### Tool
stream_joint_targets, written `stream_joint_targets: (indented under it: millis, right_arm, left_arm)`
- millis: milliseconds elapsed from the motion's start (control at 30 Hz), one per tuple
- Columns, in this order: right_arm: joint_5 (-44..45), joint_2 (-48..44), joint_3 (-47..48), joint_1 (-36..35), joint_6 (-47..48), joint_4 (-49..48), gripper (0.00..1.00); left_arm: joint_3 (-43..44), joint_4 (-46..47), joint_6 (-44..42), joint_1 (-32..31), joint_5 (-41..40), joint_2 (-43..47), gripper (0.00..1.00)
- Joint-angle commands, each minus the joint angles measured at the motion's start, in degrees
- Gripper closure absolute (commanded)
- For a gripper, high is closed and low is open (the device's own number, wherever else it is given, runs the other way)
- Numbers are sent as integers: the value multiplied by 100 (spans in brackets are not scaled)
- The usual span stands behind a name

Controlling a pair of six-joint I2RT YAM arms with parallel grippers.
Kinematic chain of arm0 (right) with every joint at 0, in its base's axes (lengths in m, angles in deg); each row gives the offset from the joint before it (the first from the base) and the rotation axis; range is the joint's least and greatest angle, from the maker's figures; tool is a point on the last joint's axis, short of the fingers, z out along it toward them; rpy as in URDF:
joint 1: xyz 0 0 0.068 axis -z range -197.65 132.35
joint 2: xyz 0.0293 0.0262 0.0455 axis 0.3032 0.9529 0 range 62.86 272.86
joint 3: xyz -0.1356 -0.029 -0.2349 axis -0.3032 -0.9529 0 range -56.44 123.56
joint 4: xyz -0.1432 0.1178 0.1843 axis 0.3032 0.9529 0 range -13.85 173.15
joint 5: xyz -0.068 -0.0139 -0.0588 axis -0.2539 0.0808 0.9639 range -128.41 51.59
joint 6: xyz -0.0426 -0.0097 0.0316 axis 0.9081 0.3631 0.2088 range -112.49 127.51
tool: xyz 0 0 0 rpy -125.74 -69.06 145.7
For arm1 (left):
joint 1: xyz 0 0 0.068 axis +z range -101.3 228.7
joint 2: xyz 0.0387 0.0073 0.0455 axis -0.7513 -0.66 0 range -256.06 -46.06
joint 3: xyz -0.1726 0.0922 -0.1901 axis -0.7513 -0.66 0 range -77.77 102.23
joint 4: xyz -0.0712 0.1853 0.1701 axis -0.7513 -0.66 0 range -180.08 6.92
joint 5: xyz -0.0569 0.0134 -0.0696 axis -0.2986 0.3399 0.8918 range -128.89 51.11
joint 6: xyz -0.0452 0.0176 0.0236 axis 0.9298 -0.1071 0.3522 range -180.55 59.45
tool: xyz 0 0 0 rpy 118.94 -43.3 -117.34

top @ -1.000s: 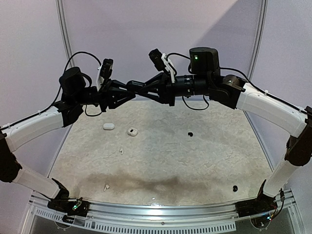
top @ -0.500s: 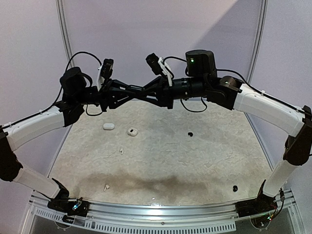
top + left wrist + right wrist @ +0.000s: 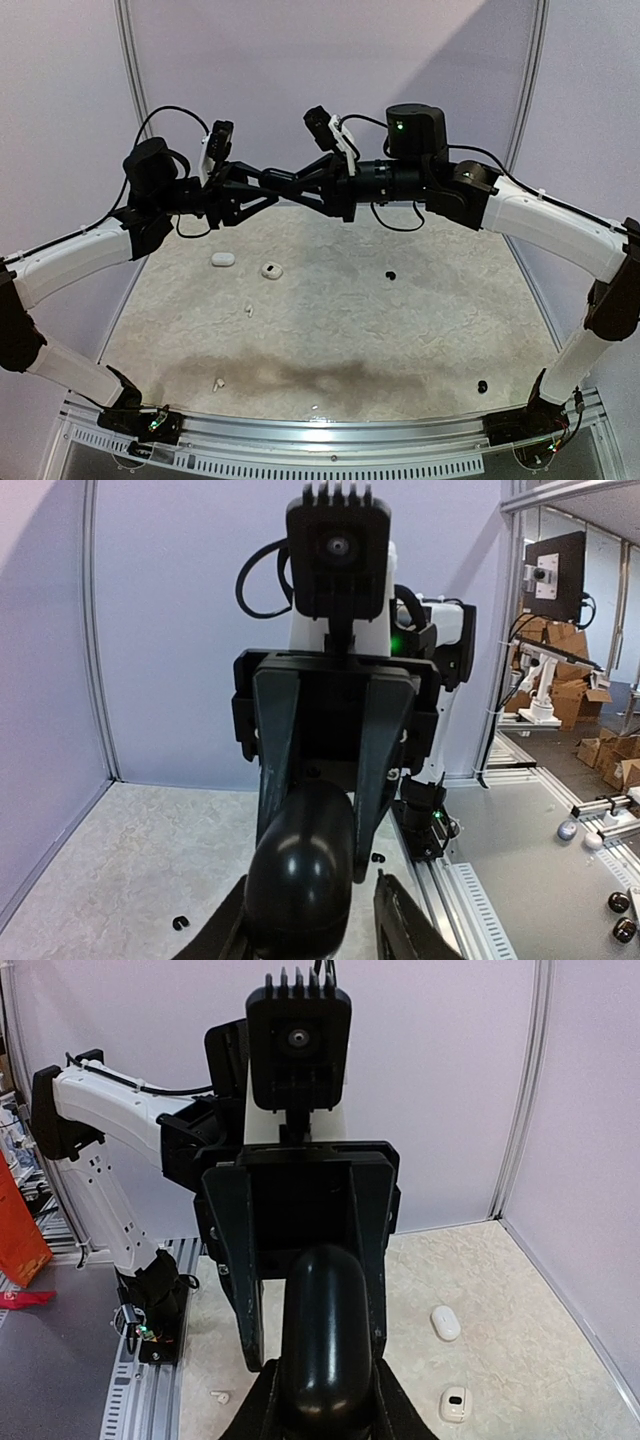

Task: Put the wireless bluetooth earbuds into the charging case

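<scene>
A glossy black charging case hangs in mid-air between both raised grippers, above the table's far middle. My right gripper is shut on the black case, fingers tight on both sides. My left gripper faces it and stands slightly open around the case's other end, with a gap at its right finger. In the top view the two grippers meet nose to nose, left and right, and the case shows between their fingertips. Loose earbuds lie on the table: white ones, black ones.
Two white cases lie at the far left of the table, one closed and one with a dark opening. Metal rail runs along the near edge. Walls close off the back and sides.
My left gripper's jaws have spread and loosened from the black case. The right gripper keeps its grip and has shifted slightly; both arms stay raised together.
</scene>
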Motion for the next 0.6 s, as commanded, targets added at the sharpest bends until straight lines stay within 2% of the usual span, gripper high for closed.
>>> stream_joint_targets:
  millis: [0,133,467,567]
  right_arm:
    - [38,-267,-124,-9,-89,-318,100]
    - [37,-254,-122,-2,-86,-253,100]
    - [46,-94,-50,-9,-91,-64,100]
    - [78,-48,5,-7,-61,51,100]
  left_arm:
    - [20,-143,-103,-50,71,-16,61]
    - [11,-83,-82,-50,61,-3,67]
    - [45,232,180,-54,-34,0,71]
    - [63,257,193,-54,27,-15,68]
